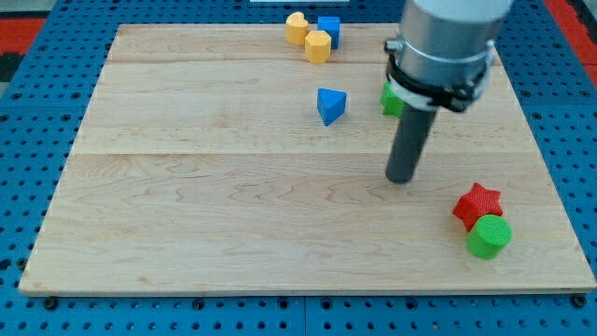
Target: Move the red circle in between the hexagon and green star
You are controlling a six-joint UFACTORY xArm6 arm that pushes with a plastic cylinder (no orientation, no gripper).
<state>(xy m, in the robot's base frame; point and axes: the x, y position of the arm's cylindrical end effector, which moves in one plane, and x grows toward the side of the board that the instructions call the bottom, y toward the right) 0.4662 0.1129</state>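
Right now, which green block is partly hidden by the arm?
The green block at the view's upper right, tucked behind the arm above my tip. The green cylinder beside the red star is fully visible.

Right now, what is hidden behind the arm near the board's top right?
A green block shows partly beside the arm; its shape is covered. No red circle is visible. My tip rests on bare board.

The wooden desk (205,215) carries yellow blocks (308,37), a blue cube (329,28), blue triangle (330,105), green block (392,99), red star (478,204) and green cylinder (489,236).
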